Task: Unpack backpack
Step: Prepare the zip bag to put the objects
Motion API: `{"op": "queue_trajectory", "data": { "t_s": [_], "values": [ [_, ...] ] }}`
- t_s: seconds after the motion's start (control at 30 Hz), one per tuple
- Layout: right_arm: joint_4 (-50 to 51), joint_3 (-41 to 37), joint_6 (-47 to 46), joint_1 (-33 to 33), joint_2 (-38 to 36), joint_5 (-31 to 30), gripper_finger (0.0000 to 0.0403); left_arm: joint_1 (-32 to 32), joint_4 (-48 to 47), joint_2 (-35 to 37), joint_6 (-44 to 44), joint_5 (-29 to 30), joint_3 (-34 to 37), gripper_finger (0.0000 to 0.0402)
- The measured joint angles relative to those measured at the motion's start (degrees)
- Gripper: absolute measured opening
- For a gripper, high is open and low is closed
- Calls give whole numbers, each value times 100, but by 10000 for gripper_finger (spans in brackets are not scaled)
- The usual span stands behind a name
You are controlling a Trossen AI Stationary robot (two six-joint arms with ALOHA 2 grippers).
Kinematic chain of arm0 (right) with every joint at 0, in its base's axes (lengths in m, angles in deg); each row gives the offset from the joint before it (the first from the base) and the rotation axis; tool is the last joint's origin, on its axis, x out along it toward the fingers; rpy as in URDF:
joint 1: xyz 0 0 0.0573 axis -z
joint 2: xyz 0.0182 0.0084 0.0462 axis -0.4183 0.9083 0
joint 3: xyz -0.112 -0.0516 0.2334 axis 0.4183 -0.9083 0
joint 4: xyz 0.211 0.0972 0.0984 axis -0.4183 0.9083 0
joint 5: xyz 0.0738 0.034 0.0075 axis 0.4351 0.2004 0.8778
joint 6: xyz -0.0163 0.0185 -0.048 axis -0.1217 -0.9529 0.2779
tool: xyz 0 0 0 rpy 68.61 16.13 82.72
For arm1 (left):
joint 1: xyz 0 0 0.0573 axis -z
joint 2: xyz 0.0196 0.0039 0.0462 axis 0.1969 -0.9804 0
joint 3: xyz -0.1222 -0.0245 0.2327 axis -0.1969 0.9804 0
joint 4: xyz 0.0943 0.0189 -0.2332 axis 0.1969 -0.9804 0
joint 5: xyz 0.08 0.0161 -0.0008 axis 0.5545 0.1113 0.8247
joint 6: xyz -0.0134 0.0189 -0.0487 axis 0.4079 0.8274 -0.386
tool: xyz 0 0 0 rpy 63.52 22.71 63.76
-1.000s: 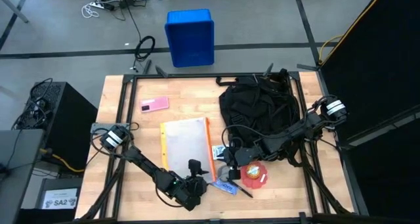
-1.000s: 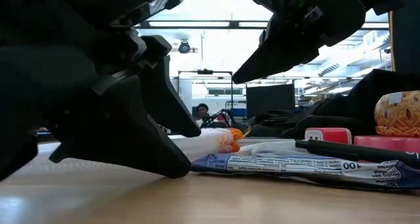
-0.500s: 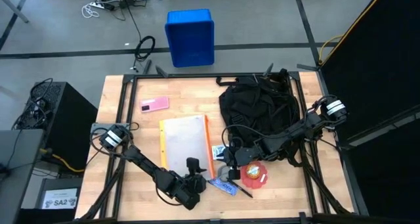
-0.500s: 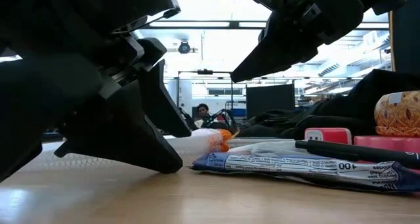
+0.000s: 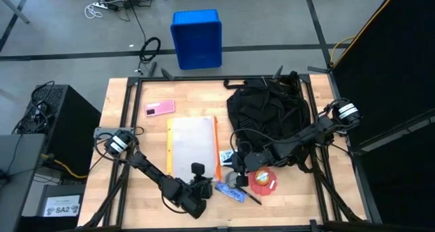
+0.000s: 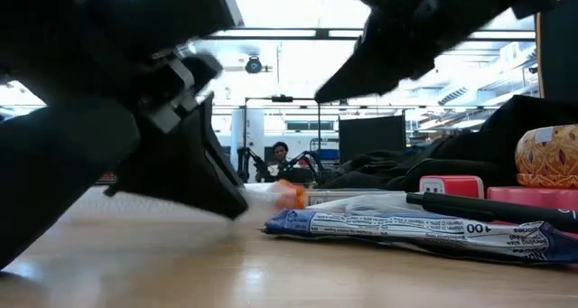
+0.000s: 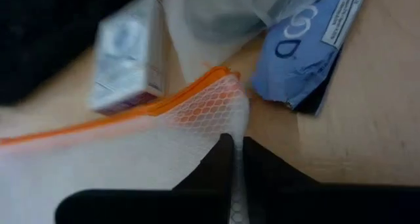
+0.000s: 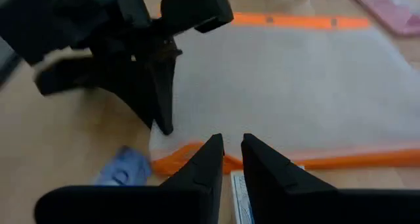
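The black backpack (image 5: 266, 115) lies on the table's far right part. Left of it lies a white mesh pouch (image 5: 192, 145) with orange edges, flat on the wood. My left gripper (image 5: 202, 183) is at the pouch's near right corner, shut on it; the left wrist view shows the mesh between the fingers (image 7: 234, 140). My right gripper (image 5: 238, 169) hangs shut and holding nothing just right of the pouch, above its orange edge (image 8: 275, 163), near the backpack's near side. My left gripper pinches the mesh pouch's near edge (image 7: 231, 115) between its two fingers, close to the orange-trimmed right corner. The fingers come slanting down from the table's near side. The rest of the pouch lies flat on the table.
A blue wrapper (image 5: 230, 191), a dark pen (image 5: 253, 198) and a red-orange ball (image 5: 263, 181) lie near the front right of the pouch. A small pale box (image 7: 128, 53) sits beside the pouch's orange edge. A pink item (image 5: 160, 108) lies far left. A blue crate (image 5: 197, 38) stands on the floor beyond.
My left gripper has shut on the pouch's near right corner, having stood open there a second ago, and has tipped a little. The pouch has shifted slightly toward the far edge.
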Motion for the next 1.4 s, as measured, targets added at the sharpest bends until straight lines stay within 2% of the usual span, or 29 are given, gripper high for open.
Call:
{"op": "queue_trajectory", "data": {
  "t_s": [0.3,0.43,0.53,0.6,0.73,0.87,1.03,1.13,1.27,1.4],
  "values": [
    [-882,7,868,-701,-871,-37,13,533,-337,1125,15,2103,-159,0],
    [-1137,7,1283,-1050,-1001,-65,8,912,-318,1667,130,3318,-163,0],
    [-1283,7,1663,-1288,-1004,-340,3,1261,-516,2007,35,4068,-166,0],
    [-1298,7,1841,-1396,-1004,-538,1,1446,-869,2226,-307,4129,-168,0],
    [-1335,7,1875,-1433,-1004,-757,3,1671,-1875,2559,-1605,4150,-115,0],
    [-1326,7,1851,-1346,-1003,-765,6,1698,-2989,2699,-2937,4116,-15,0],
    [-1315,7,1844,-1297,-1002,-769,3,1688,-4186,3057,-3800,4105,-6,0],
    [-1310,7,1846,-1297,-1002,-767,1,1757,-5153,3349,-4666,4114,15,0],
    [-1307,7,1803,-1274,-993,-767,7,1961,-6335,3815,-6494,4077,578,0],
    [-1286,7,1756,-1267,-991,-766,8,2187,-6553,4437,-8338,4176,1737,0]
  ]
}}
